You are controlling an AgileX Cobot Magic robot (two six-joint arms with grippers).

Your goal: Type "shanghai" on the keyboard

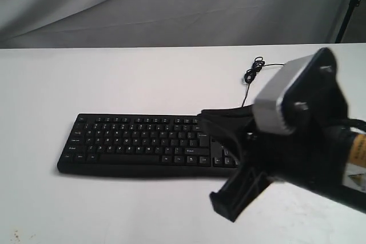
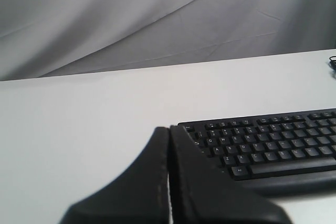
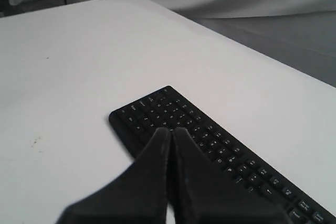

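Both grippers are pinched fully closed, holding nothing. The right gripper (image 3: 170, 131) is above the keyboard (image 1: 137, 141), which lies flat on the tabletop (image 1: 86, 84), and the left gripper (image 2: 169, 131) waits near its opposite end. Press straight down so the narrow tip strikes one key.

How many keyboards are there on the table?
1. The keyboard lies on the white table; the right gripper hides its right end. No other keyboard is visible.
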